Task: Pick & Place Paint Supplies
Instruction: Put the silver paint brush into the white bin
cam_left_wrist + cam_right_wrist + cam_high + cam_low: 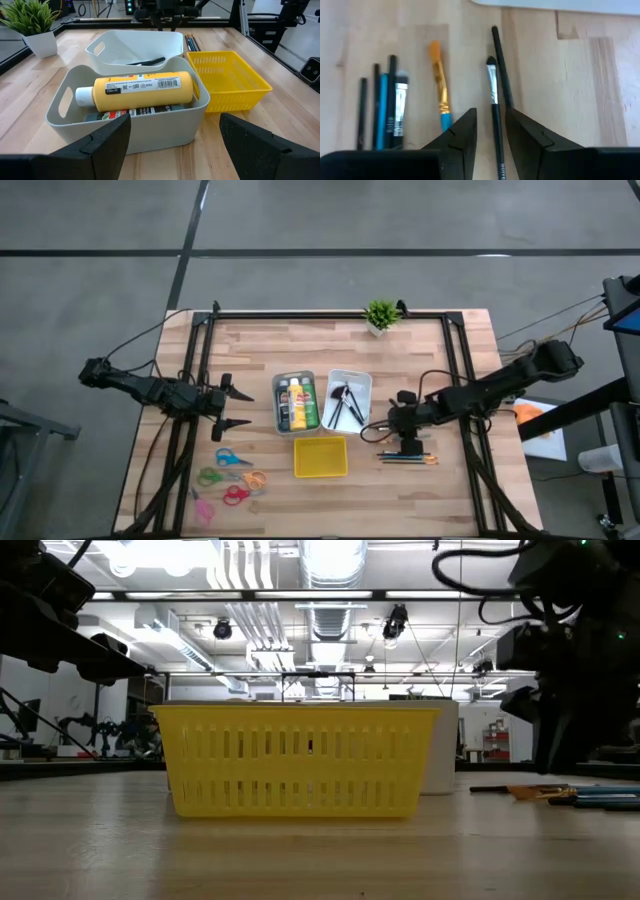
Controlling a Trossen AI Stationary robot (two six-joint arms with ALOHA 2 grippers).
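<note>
So my right gripper (491, 134) is hovering jaws-apart straight over a thin brush (494, 107) lying on the table, handle running right through the gap, while the left gripper (236, 408) idles open by the bottles' bin (276, 395).

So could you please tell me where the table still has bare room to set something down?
Free: the strip between the plant and the two bins, and the front right corner below the brushes. Crowded: the centre, with grey bin, white bin and yellow basket, and the scissors at front left.
</note>
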